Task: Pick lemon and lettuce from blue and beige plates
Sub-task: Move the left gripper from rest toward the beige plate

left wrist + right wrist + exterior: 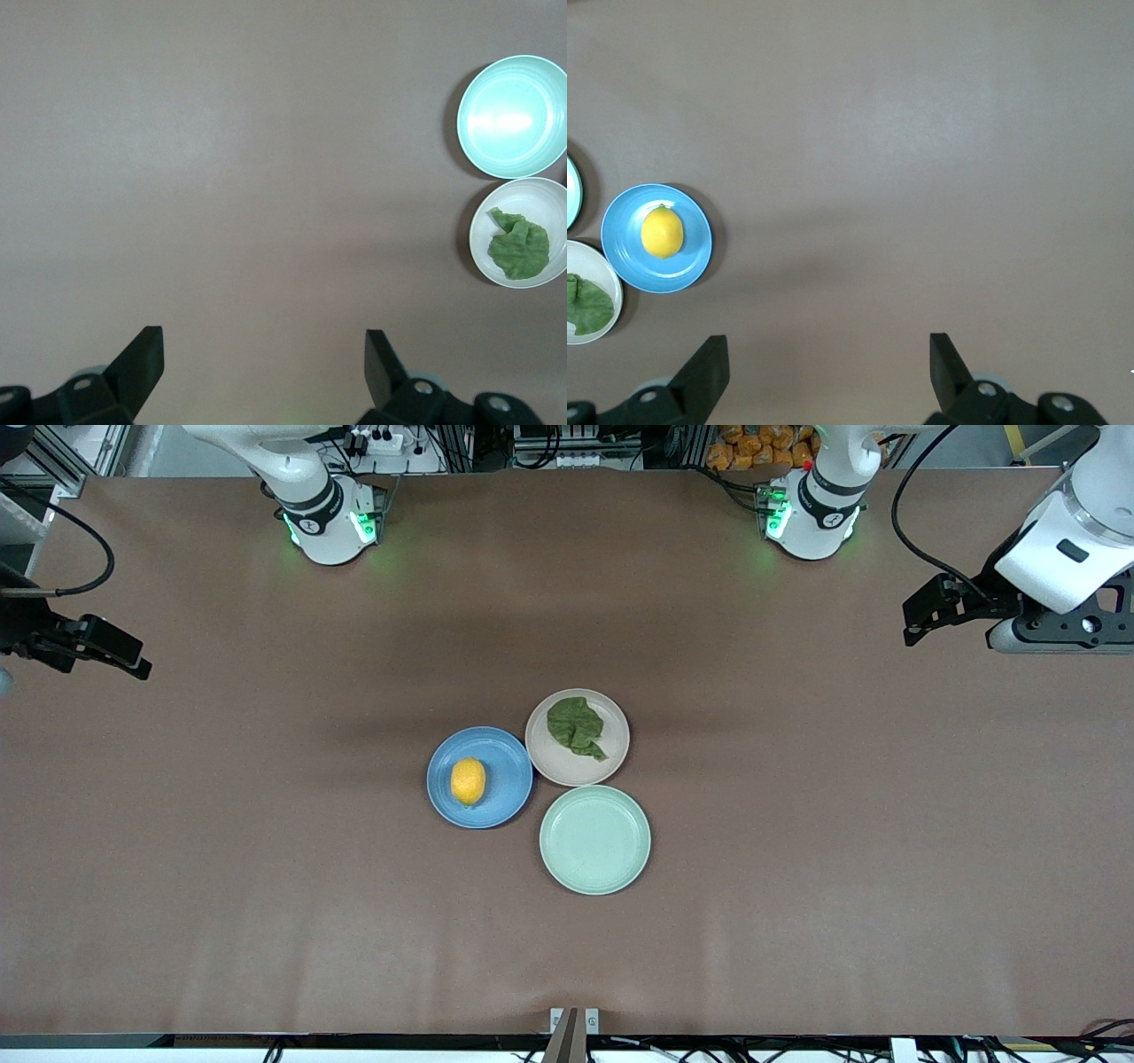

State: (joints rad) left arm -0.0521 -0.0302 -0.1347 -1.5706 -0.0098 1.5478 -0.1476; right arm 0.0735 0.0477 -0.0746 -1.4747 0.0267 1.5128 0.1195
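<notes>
Fingers [142, 359] of the left gripper [264, 363] standing wide apart over bare brown surface [797, 824] at the left arm's end, holding nothing, waiting. Fingers [707, 367] of the right gripper [828, 365] likewise spread apart and gripping nothing, hanging over the surface at the right arm's end. Both grippers sitting well apart from the plates clustered mid-surface, with only open surface lying between them and the plates. Lemon [468, 781] lying on the blue plate [509, 793], toward the right arm's end of the cluster. Lettuce [576, 727] resting crumpled on the beige plate [567, 769], which is touching the blue plate's rim and lying a little farther from the front camera. Pale mint-green plate [594, 840] sitting just beside both, nearest to the front camera, carrying nothing. Nothing lying over the lemon or the lettuce.
</notes>
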